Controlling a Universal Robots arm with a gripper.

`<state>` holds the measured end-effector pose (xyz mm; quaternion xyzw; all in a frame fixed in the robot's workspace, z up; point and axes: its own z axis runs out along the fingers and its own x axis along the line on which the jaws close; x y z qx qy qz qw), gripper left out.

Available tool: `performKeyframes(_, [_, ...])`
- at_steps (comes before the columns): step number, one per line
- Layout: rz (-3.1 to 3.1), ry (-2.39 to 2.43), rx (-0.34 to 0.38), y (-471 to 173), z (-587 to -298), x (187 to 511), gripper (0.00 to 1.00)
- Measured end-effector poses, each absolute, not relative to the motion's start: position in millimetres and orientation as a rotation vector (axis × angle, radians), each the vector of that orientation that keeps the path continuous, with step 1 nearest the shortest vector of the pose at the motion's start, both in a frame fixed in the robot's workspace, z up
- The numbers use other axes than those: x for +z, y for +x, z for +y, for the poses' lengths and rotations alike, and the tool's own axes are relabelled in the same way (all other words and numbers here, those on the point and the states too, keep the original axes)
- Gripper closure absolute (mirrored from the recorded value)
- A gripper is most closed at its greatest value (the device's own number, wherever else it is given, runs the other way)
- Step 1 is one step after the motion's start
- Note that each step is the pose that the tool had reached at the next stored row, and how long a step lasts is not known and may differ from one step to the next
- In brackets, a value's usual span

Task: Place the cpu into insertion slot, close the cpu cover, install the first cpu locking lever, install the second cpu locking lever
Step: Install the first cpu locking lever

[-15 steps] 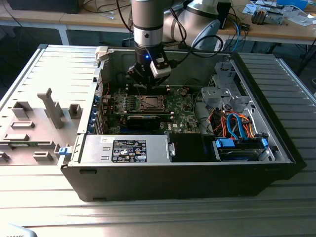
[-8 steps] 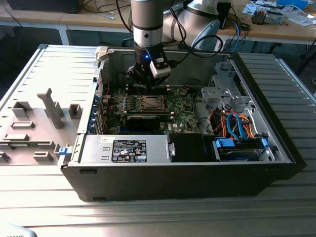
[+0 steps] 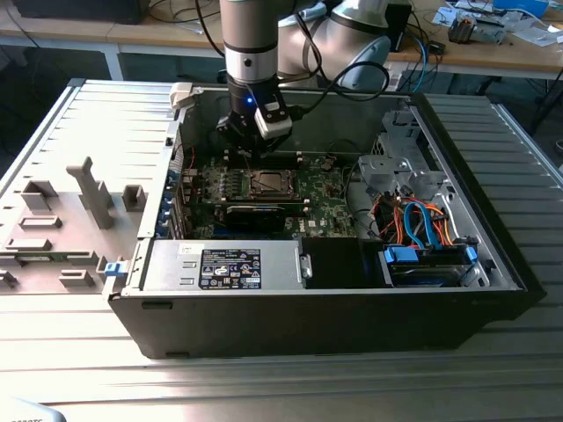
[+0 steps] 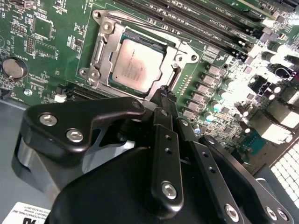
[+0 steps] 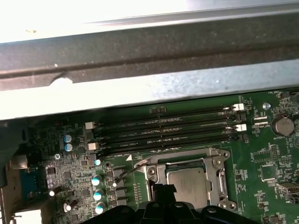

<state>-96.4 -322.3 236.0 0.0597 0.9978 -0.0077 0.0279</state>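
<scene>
Setting is a robotics or electronics laboratory workbench. Evidence: an opened desktop computer case (image 3: 352,290) lies on a ribbed metal table (image 3: 519,132); wooden benches (image 3: 493,54) behind carry loose cables (image 3: 422,35); grey fixture blocks (image 3: 92,189) stand alongside.

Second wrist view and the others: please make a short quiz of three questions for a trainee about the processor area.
1. True or false: the end effector holds the cpu.
2. What frames the cpu's edges? A the cpu cover; B a blue cable; C a black card.
3. In the first wrist view, which long narrow parts run beside the cpu cover?
Key: 1 false; 2 A; 3 the memory slots.
</scene>
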Motion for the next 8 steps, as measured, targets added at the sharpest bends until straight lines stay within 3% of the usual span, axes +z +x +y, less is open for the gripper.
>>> performKeyframes(8, [3.080,0.185,-0.024,-98.6,-322.3,237.3,0.89])
